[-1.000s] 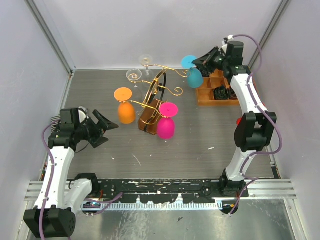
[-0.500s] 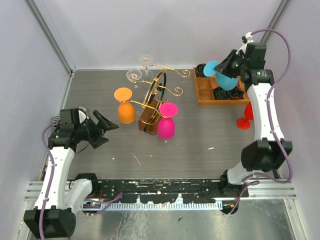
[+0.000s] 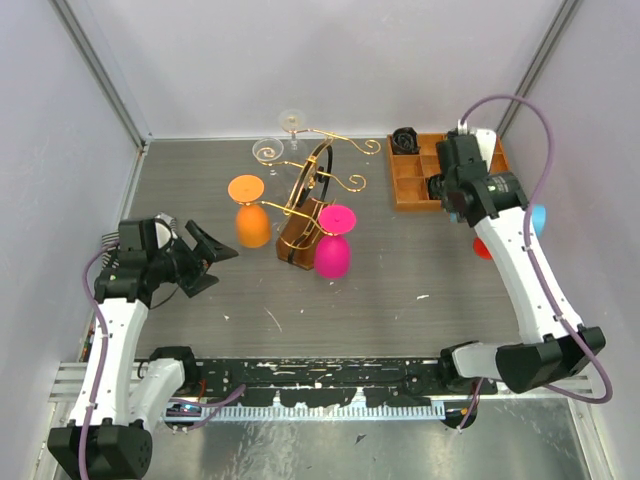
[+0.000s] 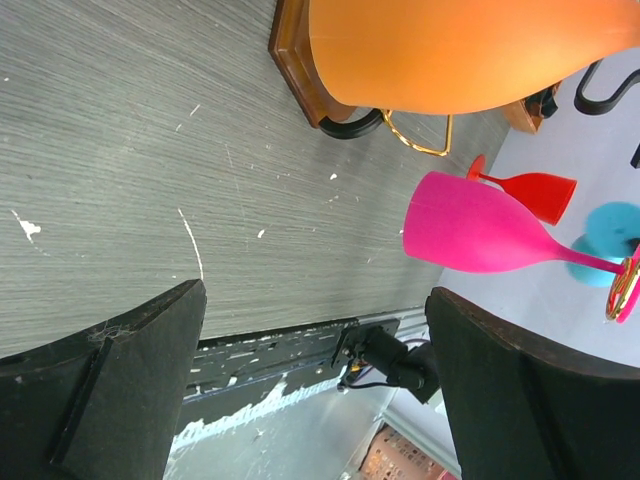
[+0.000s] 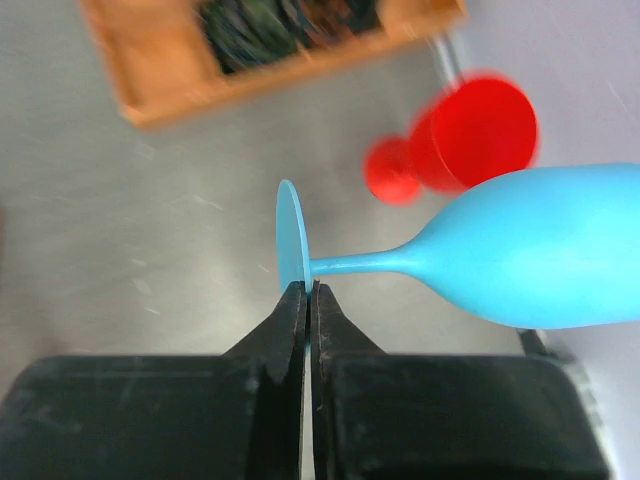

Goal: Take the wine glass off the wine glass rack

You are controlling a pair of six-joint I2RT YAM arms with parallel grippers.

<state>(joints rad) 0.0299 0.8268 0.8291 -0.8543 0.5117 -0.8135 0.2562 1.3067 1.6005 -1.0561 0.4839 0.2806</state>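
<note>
The right tool (image 5: 308, 290) pinches the flat disc foot of a smooth blue wine glass (image 5: 520, 260); the left tool (image 4: 315, 300) gapes wide.

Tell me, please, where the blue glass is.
Top view, far right: the blue glass is beside the red glass, its foot in the right gripper.

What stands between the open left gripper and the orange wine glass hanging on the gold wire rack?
Nothing visible: only bare grey table lies between the left gripper and the orange wine glass. The pink wine glass hangs on the right side of the gold wire rack.
</note>
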